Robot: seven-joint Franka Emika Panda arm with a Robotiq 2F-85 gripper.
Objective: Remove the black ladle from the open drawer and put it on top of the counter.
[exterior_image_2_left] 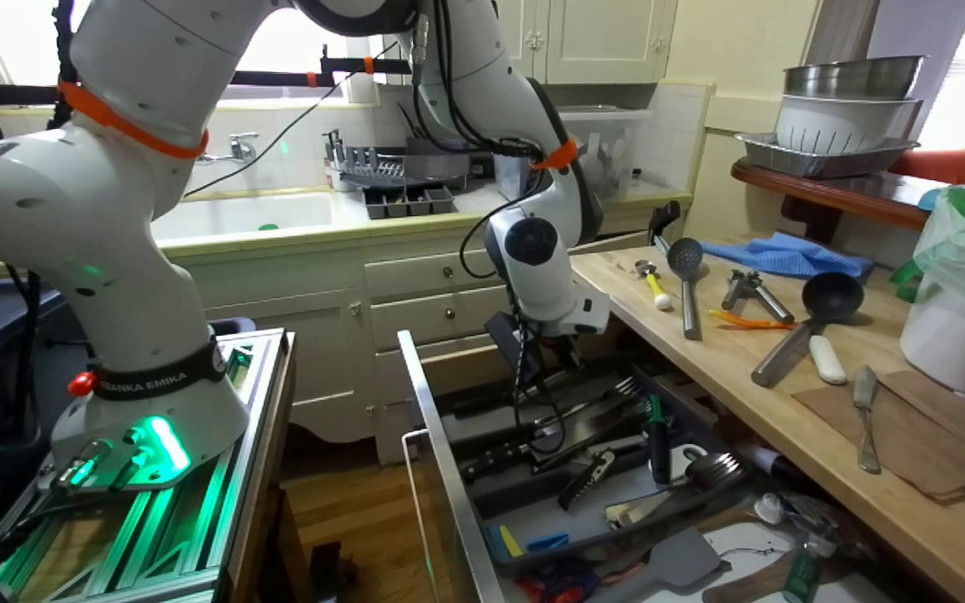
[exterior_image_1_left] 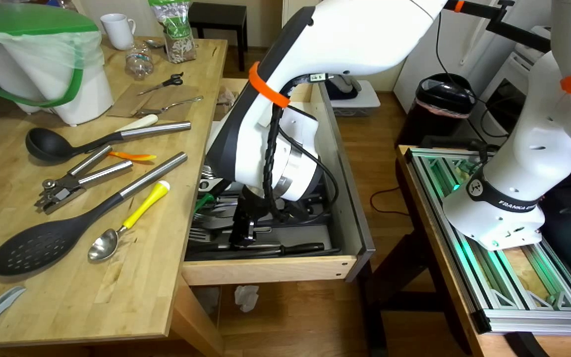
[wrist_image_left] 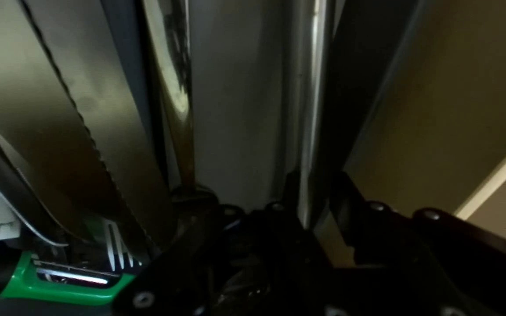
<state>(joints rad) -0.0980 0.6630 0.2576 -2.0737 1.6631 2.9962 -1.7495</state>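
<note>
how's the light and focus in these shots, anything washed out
Wrist view: dim, slightly soft, the gripper nearly black, glare streaking a metal rod; in an exterior view: a window blown out white; in both exterior views: green light tinting the metal frame.

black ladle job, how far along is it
Done: the drawer is open. In hand: the gripper is down inside it, a shiny shaft between its fingers, grip unclear. Left: probably lifting the black ladle onto the counter, though none shows clearly in the drawer; the steel-handled ladle up there may be another.
</note>
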